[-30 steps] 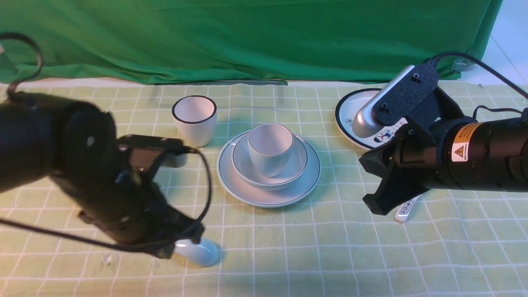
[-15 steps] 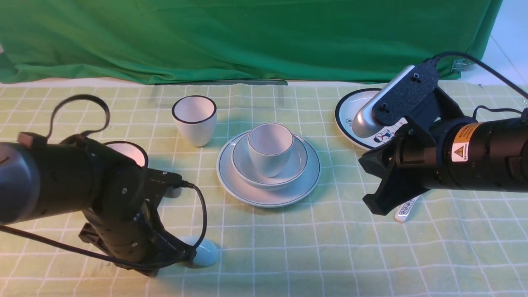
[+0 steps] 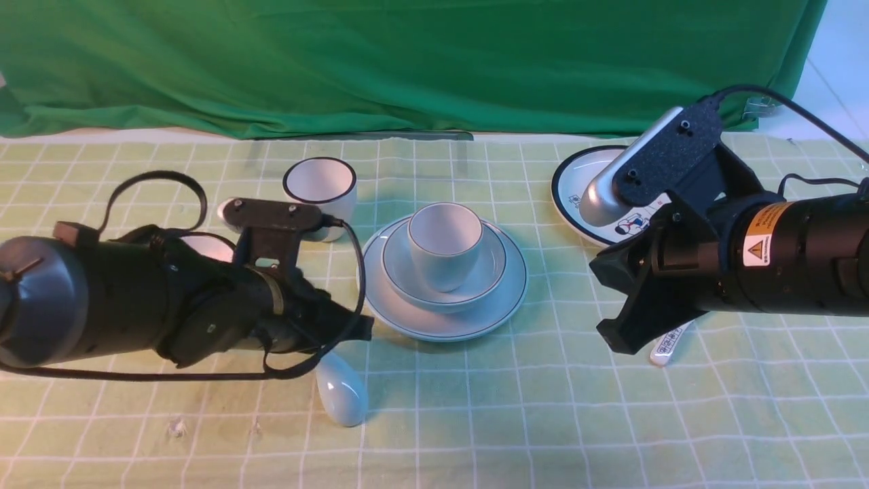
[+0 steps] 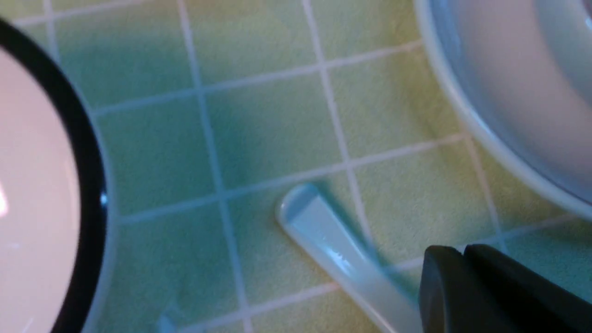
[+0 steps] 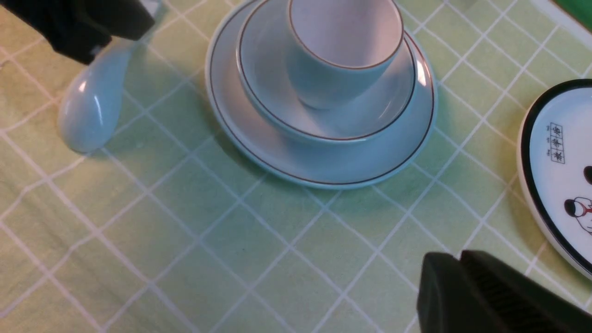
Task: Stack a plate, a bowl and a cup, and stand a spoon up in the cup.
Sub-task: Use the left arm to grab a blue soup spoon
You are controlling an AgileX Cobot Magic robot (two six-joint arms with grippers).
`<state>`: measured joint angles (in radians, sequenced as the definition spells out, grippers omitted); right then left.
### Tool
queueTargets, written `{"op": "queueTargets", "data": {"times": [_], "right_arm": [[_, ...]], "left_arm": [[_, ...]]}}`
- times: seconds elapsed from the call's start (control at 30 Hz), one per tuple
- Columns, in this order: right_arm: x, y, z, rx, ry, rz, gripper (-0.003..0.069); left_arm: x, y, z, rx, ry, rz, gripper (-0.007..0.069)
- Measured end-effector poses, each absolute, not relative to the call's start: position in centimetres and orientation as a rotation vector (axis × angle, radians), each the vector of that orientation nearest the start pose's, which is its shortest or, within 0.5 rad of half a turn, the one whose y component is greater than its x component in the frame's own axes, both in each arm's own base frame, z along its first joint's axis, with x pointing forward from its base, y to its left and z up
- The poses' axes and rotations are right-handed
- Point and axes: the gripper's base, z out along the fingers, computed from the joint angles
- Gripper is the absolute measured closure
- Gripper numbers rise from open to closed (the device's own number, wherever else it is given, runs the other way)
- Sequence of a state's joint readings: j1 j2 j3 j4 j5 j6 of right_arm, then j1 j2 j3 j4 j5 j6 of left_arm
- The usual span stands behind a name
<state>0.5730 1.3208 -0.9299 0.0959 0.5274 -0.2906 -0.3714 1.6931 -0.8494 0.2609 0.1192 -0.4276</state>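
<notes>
In the middle of the cloth the plate (image 3: 445, 322) carries the bowl (image 3: 485, 275), and the cup (image 3: 445, 244) stands upright in the bowl. The same stack shows in the right wrist view: plate (image 5: 323, 171), bowl (image 5: 393, 115), cup (image 5: 342, 60). The plain spoon (image 3: 339, 397) lies flat left of the plate, scoop toward the front edge. Its handle (image 4: 333, 249) runs beside my left gripper (image 3: 360, 329), whose fingers (image 4: 444, 277) are shut with nothing between them. My right gripper (image 3: 614, 339) hovers right of the plate, its jaws together and empty.
A bold black-rimmed cup (image 3: 320, 187) stands behind my left arm. A black-rimmed bowl (image 3: 204, 246) shows partly behind that arm. A picture plate (image 3: 577, 180) sits at the back right. A spoon with blue characters (image 3: 669, 343) lies under my right gripper.
My left arm swung from the front left toward the plate, and its gripper now sits at the spoon's handle. The spoon turned, so its scoop points to the front. My right arm stayed put.
</notes>
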Motion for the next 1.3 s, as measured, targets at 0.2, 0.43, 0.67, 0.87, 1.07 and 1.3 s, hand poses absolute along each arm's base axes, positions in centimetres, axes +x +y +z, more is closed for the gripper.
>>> {"op": "queueTargets", "data": {"times": [0.2, 0.43, 0.67, 0.87, 1.07, 1.3], "right_arm": [[22.8, 15.3, 28.5, -0.939, 2.222, 0.227, 0.0578], [22.9, 15.3, 28.6, -0.934, 2.212, 0.228, 0.0575], [22.9, 15.3, 28.6, -0.929, 2.212, 0.231, 0.0565], [22.9, 15.3, 28.6, -0.918, 2.218, 0.236, 0.0559], [22.9, 15.3, 28.6, -0.911, 2.221, 0.239, 0.0557], [22.9, 15.3, 28.6, -0.907, 2.223, 0.241, 0.0557]], "left_arm": [[31.1, -11.7, 17.8, 0.133, 2.503, -0.200, 0.0577], [31.2, -11.6, 18.3, -0.205, 2.601, -0.248, 0.0308], [32.5, -12.2, 16.7, -0.262, 2.642, -0.249, 0.0047], [34.0, -12.6, 16.3, -0.212, 2.698, -0.185, 0.0173], [34.0, -12.6, 16.3, -0.192, 2.709, -0.173, 0.0502], [33.4, -12.3, 18.6, -0.166, 2.681, -0.178, 0.0522]]}}
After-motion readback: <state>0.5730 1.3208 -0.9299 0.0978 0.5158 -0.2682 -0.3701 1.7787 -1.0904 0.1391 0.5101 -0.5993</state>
